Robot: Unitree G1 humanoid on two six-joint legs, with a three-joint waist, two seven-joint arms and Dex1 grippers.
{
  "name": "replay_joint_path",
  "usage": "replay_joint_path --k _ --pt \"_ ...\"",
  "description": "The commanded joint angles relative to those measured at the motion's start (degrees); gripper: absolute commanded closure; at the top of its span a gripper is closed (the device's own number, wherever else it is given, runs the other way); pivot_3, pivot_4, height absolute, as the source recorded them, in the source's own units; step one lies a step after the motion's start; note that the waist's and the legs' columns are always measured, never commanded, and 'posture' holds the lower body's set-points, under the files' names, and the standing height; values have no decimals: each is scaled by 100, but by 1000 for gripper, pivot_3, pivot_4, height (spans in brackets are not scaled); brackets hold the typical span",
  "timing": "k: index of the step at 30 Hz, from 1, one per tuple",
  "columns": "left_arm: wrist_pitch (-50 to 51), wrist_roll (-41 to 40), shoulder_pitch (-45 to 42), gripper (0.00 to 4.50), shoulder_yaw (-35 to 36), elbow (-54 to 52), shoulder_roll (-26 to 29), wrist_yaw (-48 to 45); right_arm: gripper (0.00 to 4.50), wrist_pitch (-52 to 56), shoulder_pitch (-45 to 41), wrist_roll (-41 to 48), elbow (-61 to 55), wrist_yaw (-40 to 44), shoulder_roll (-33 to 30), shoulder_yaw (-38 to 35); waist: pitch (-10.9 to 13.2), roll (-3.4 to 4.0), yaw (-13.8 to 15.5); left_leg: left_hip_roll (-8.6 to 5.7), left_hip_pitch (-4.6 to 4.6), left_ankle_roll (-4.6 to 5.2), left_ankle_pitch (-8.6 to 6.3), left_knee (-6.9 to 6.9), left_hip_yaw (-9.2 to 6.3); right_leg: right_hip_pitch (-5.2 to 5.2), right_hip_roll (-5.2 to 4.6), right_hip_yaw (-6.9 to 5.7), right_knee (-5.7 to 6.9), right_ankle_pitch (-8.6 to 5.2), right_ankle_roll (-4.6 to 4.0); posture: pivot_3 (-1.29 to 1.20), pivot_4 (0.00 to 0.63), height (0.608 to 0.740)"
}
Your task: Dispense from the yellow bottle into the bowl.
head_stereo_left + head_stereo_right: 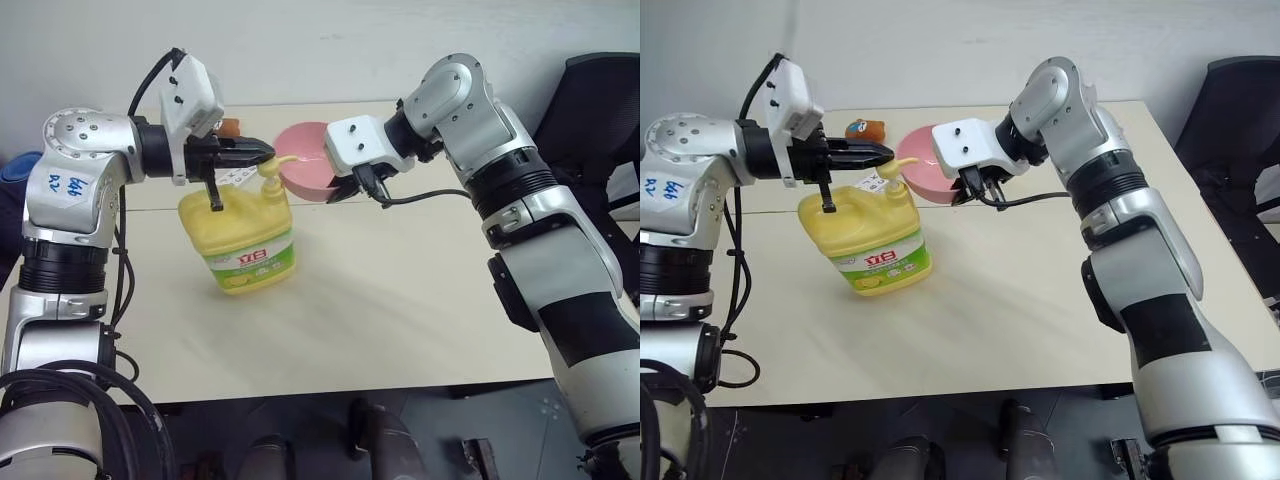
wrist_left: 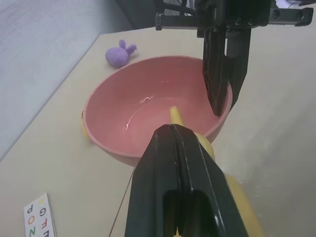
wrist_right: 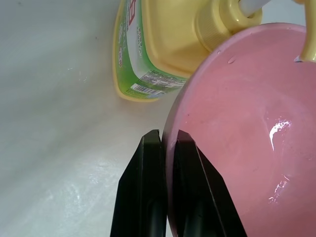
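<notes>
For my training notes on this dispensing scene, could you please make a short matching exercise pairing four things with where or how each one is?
Things:
1. yellow bottle
2. bowl
3. left gripper
4. right gripper

States:
A. shut on the pink rim
B. stands on the table, its spout over the bowl
C. held up beside the pump
D. shut, resting on the pump head

Pairs: 1-B, 2-C, 3-D, 4-A
</notes>
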Motion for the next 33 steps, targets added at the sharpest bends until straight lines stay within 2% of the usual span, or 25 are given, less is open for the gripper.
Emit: replay_joint_path --k 1,15,33 --pt "9 227 97 4487 -226 141 2 -121 4500 -51 -169 98 -238 153 4 -179 0 0 2 0 3 0 0 0 0 2 0 1 0 0 0 0 150 740" --pt "-586 813 373 4487 -733 299 32 -433 4500 -30 -133 122 -339 201 22 -174 -3 -1 10 0 55 0 0 -13 11 41 0 12 1 0 0 0 150 740" --pt "-886 1186 666 4487 -992 307 -4 -630 4500 -14 -131 165 -419 236 59 -187 -8 3 13 0 87 0 0 -21 16 71 0 17 0 -1 -1 0 150 740"
